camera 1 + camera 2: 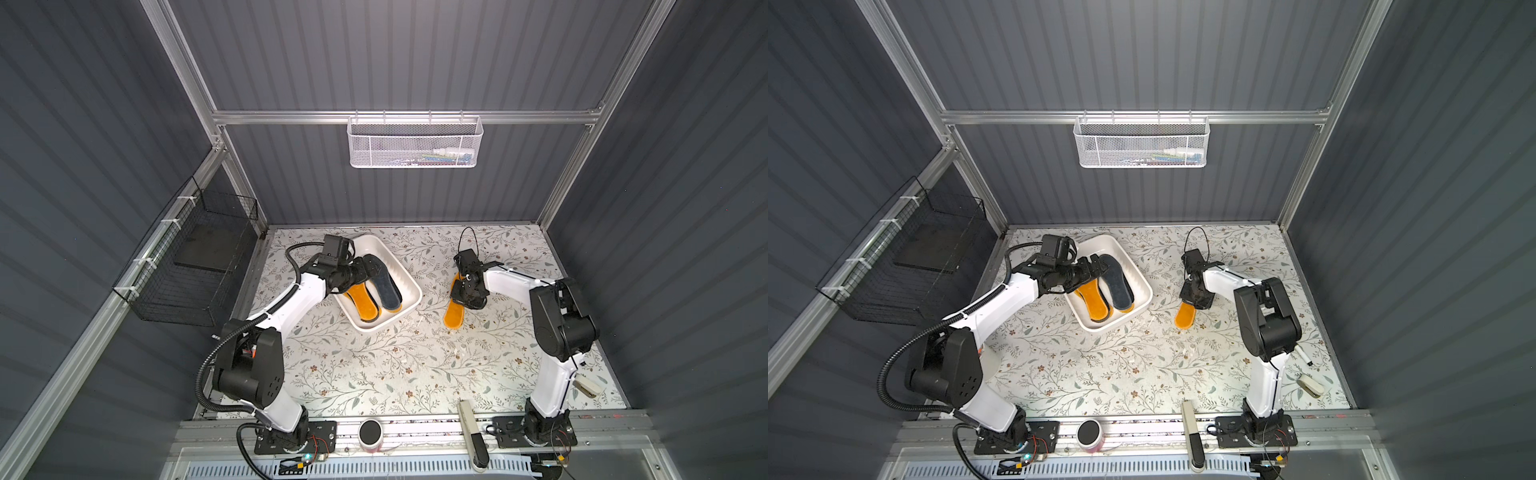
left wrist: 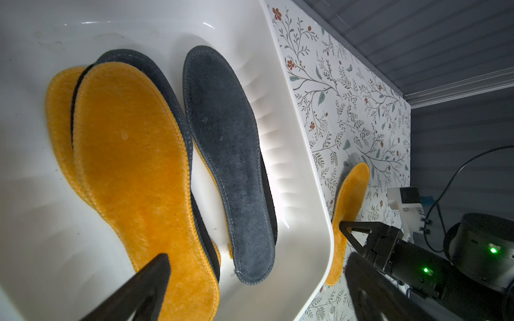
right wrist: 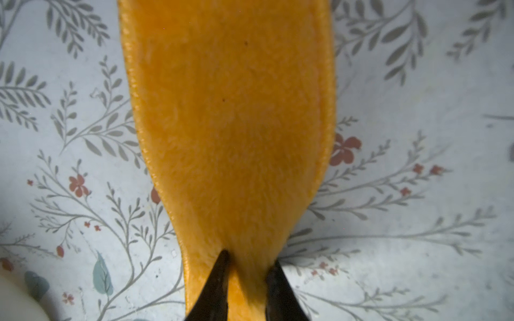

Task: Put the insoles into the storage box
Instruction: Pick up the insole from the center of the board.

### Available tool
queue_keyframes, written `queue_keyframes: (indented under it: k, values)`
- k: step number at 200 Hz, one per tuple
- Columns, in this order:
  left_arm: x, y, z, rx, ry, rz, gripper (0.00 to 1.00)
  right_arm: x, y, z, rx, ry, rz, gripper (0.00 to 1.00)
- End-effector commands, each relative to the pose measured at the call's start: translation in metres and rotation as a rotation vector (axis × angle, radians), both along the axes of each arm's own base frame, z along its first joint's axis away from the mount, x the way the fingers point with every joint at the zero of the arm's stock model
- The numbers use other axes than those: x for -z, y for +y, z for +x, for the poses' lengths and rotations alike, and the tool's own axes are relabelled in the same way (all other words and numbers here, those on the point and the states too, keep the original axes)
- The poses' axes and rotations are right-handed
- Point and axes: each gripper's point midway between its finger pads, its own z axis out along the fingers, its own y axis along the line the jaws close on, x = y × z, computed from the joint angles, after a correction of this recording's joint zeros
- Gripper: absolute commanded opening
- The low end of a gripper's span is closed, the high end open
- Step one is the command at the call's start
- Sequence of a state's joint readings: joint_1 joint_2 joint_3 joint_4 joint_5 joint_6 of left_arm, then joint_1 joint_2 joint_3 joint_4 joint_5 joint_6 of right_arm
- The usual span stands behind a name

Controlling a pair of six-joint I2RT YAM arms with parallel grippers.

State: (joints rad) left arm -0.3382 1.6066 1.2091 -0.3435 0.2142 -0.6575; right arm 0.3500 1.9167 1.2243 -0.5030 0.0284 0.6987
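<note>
The white storage box (image 1: 404,269) (image 1: 1134,271) sits at the back of the floral table. Inside it lie orange insoles (image 2: 133,166) (image 1: 365,305) overlapping dark ones, with a fuzzy grey-blue insole (image 2: 225,152) (image 1: 390,293) beside them. My left gripper (image 2: 257,258) (image 1: 370,268) hovers open over the box's near-left side, holding nothing. One more orange insole (image 3: 230,125) (image 1: 454,315) (image 1: 1185,314) lies on the table right of the box. My right gripper (image 3: 250,258) (image 1: 465,293) stands over its far end, fingers closing on it.
A white mesh basket (image 1: 415,141) hangs on the back wall and a black wire basket (image 1: 199,257) on the left wall. At the front rail stand a black-lidded cup (image 1: 370,432) and a white-and-black bar (image 1: 471,432). A small white object (image 1: 588,384) lies front right.
</note>
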Motion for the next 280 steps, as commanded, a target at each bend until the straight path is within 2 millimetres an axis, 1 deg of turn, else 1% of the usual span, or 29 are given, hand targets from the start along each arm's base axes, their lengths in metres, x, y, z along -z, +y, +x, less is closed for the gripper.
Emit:
queue_keyframes:
  k: [1,12,26,31,35,56,73,111,127,145,169,191,213,232,239,245,258,280]
  values:
    - [-0.011,0.004,-0.002,-0.002,-0.010,-0.003,1.00,0.014,0.001,-0.015,-0.028,0.035,0.013,0.18]
    - [-0.010,0.004,-0.003,-0.003,-0.010,-0.001,1.00,0.010,0.002,-0.013,-0.033,0.006,0.029,0.16]
    - [-0.008,0.004,-0.002,-0.004,-0.005,-0.001,1.00,0.000,0.003,-0.008,-0.048,-0.044,0.053,0.14]
    - [-0.008,0.003,-0.002,-0.002,-0.005,-0.004,0.99,-0.002,0.003,-0.010,-0.059,-0.051,0.055,0.12]
    - [-0.007,0.003,-0.002,-0.001,-0.003,-0.004,0.99,-0.007,0.005,-0.004,-0.070,-0.088,0.063,0.12]
    - [-0.004,0.001,-0.002,0.007,0.004,-0.013,0.99,-0.028,0.004,0.000,-0.119,-0.172,0.053,0.09]
    - [-0.002,-0.001,-0.001,0.013,0.007,-0.015,0.99,-0.043,0.002,0.001,-0.157,-0.228,0.042,0.06]
    - [0.000,-0.005,0.000,0.028,0.015,-0.028,0.99,-0.072,0.001,0.001,-0.215,-0.319,0.046,0.03]
    - [-0.005,-0.009,0.001,0.049,-0.005,-0.048,0.99,-0.087,0.009,0.000,-0.266,-0.370,0.086,0.04]
    - [-0.011,-0.016,0.003,0.078,-0.036,-0.084,0.98,-0.114,0.023,-0.002,-0.338,-0.453,0.156,0.04]
    - [-0.020,-0.038,0.000,0.168,-0.073,-0.169,0.95,-0.150,0.036,-0.007,-0.405,-0.538,0.216,0.04]
    - [-0.026,-0.061,-0.006,0.248,-0.108,-0.164,0.94,-0.171,0.039,-0.010,-0.432,-0.565,0.221,0.05]
    - [-0.038,-0.089,-0.014,0.343,-0.175,-0.137,0.94,-0.181,0.048,-0.017,-0.472,-0.564,0.248,0.04]
    - [-0.046,-0.113,-0.023,0.424,-0.228,-0.111,0.94,-0.187,0.065,-0.024,-0.524,-0.550,0.299,0.05]
    - [-0.046,-0.119,-0.025,0.444,-0.238,-0.107,0.93,-0.189,0.072,-0.026,-0.546,-0.544,0.313,0.05]
    - [-0.048,-0.122,-0.026,0.452,-0.252,-0.110,0.92,-0.191,0.082,-0.031,-0.580,-0.534,0.352,0.05]
    - [-0.049,-0.126,-0.030,0.469,-0.270,-0.122,0.91,-0.193,0.095,-0.034,-0.607,-0.520,0.373,0.05]
    - [-0.049,-0.125,-0.034,0.468,-0.281,-0.122,0.88,-0.193,0.114,-0.037,-0.652,-0.496,0.382,0.06]
